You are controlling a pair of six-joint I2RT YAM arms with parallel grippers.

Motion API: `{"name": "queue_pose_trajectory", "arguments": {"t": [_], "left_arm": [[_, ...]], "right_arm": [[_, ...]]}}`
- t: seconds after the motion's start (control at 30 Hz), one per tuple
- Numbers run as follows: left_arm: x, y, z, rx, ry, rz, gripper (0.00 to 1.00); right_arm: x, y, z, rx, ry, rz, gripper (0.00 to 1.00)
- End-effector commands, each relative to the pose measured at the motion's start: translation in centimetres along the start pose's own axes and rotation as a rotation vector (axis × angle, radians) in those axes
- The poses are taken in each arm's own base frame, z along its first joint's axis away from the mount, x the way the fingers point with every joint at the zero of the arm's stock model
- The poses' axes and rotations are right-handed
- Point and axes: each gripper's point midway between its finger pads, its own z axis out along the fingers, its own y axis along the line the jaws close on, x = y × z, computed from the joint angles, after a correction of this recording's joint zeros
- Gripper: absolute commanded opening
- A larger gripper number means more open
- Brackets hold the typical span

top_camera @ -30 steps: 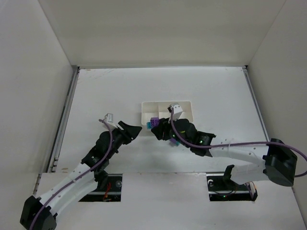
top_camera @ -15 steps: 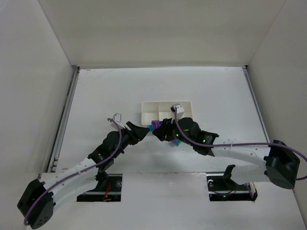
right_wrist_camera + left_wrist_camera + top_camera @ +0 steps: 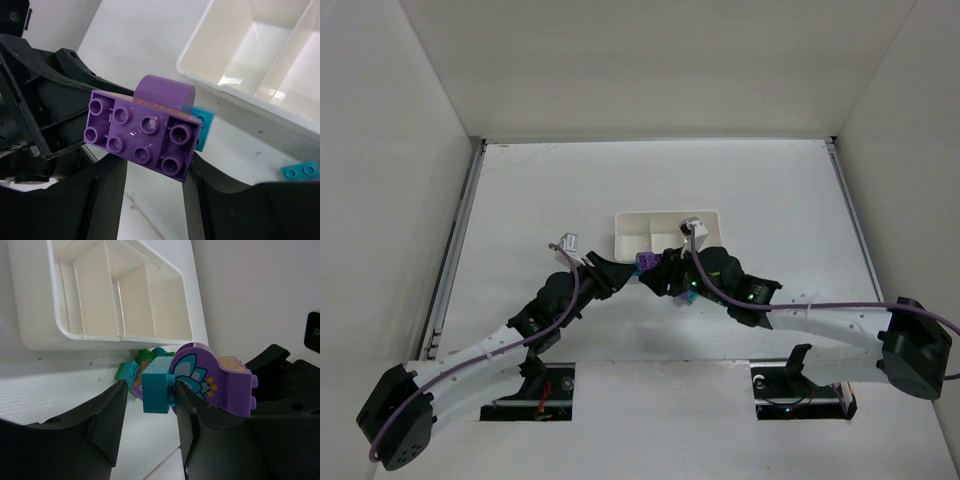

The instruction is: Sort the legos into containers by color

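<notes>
My right gripper (image 3: 154,167) is shut on a purple brick (image 3: 140,135) and holds it above the table. A cyan brick (image 3: 202,125) is joined to its far side. My left gripper (image 3: 150,387) stands open around that cyan brick (image 3: 156,386). Its right finger touches the brick and its left finger is a little apart. The two grippers meet just in front of the white three-compartment tray (image 3: 620,235), whose visible compartments look bare. In the top view the purple brick (image 3: 645,262) sits between the left gripper (image 3: 620,272) and the right gripper (image 3: 657,272).
A small pile of green (image 3: 145,356) and cyan (image 3: 129,374) bricks lies on the table by the tray's near wall (image 3: 35,335). A loose cyan plate (image 3: 300,171) lies near the tray. More bricks (image 3: 685,298) show under the right arm.
My left gripper has moved right to the stack held by the right gripper, and its jaws have narrowed around the cyan brick. The right gripper has shifted only slightly.
</notes>
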Motion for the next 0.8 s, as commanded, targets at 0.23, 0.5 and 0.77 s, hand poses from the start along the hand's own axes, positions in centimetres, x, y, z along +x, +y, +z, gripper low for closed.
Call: {"name": "queue_pose_trajectory", "arguments": {"t": [0.23, 0.5, 0.77], "left_arm": [[-1.4, -3.9, -0.4, 0.122, -0.056, -0.042, 0.27], [-0.8, -4.1, 0.0, 0.130, -0.055, -0.041, 0.15], [-1.5, -2.4, 0.0, 0.080, -0.084, -0.025, 0.11]], "right_arm": [[-2.6, 3.5, -1.2, -0.157, -0.094, 0.072, 0.29], [-3.6, 4.3, -1.8, -0.204, -0.117, 0.099, 0.28], [-7.1, 2.7, -4.0, -0.202, -0.212, 0.120, 0.28]]}}
